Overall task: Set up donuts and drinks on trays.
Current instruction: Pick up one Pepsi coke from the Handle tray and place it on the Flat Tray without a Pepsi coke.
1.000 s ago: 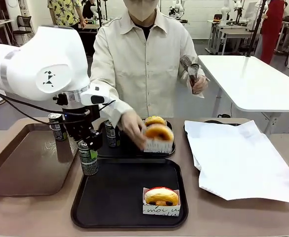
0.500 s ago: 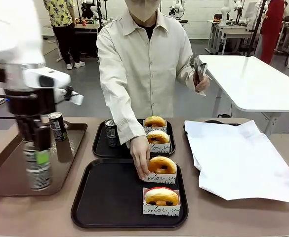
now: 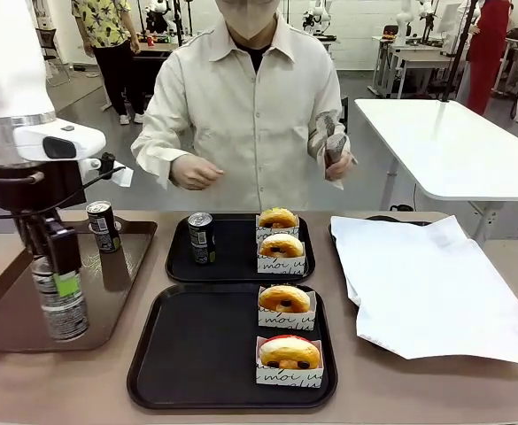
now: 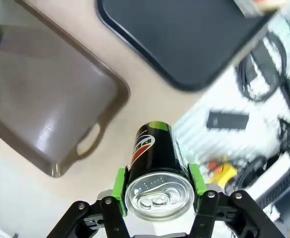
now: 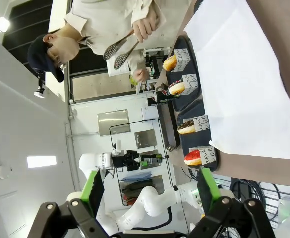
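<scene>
Person's hand (image 3: 194,171) withdrawn; near tray (image 3: 197,354) holds two donuts (image 3: 286,299), no can. Left gripper (image 3: 57,274) pinches can (image 3: 60,297) over brown tray (image 3: 28,292). Right gripper (image 5: 149,196) spread.

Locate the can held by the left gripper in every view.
Front view: held can at far left, above the brown tray.
Left wrist view: bottom centre, clamped between green pads.
Right wrist view: can't pick it out.
Shared landmark: the near black tray.

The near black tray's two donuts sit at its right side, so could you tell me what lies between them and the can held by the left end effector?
In the front view, bare near black tray floor, then brown tray rim, separate the donuts from the can.
</scene>
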`<state>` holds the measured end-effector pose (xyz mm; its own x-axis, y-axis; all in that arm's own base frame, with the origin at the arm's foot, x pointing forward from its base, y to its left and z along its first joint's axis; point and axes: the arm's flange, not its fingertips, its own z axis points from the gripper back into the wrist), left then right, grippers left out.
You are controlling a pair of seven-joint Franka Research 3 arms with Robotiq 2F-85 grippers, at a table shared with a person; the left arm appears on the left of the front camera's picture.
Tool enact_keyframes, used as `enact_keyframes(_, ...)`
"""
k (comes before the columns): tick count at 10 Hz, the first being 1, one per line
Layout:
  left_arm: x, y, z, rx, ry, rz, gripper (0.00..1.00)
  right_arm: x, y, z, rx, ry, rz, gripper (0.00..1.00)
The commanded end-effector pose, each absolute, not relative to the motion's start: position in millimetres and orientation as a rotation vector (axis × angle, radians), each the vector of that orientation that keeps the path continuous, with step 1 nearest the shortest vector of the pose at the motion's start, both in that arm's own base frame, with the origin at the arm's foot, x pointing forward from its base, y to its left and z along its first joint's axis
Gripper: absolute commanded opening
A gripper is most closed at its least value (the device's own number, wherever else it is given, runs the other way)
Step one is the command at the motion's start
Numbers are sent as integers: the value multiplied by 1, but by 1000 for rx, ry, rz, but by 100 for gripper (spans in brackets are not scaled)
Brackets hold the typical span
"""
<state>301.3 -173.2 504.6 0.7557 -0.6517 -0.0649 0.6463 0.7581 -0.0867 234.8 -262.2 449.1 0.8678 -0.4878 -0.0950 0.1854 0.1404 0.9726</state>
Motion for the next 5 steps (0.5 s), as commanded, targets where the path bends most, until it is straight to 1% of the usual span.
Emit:
enact_keyframes(1, 312, -208, 481, -44, -18, -598, 59, 235, -262, 450, 1355, -267, -493, 100)
enact_keyframes(2, 325, -225, 471, 1, -75, -573, 59, 235, -262, 450, 1355, -267, -493, 100)
enact_keyframes(3, 334, -237, 461, -21, -48, -563, 59, 235, -262, 450, 1355, -267, -493, 100)
enact_keyframes(5, 341, -259, 429, -27, -72, -544, 59, 235, -262, 450, 1355, -267, -493, 100)
